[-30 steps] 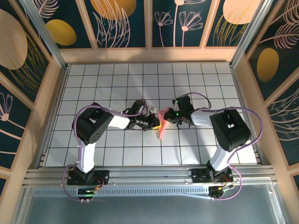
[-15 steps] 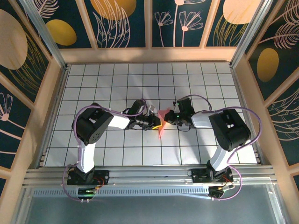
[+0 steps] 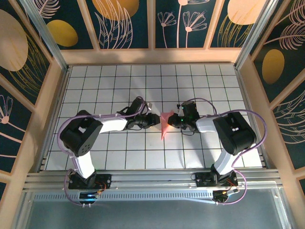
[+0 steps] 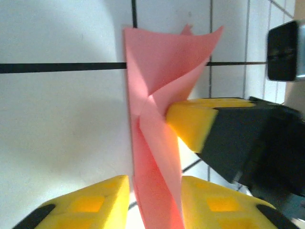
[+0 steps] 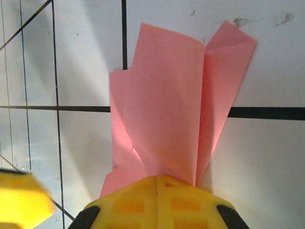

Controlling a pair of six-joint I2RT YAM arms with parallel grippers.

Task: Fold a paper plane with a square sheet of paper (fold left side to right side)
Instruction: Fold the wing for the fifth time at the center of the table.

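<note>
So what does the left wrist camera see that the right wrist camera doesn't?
Left wrist: the left gripper, jaws apart either side of the folded pink paper, and the right gripper pinching it from the side. Right wrist: the paper's layers fanned out flat above the shut right fingers. Both: the pink paper over the white gridded table.
</note>
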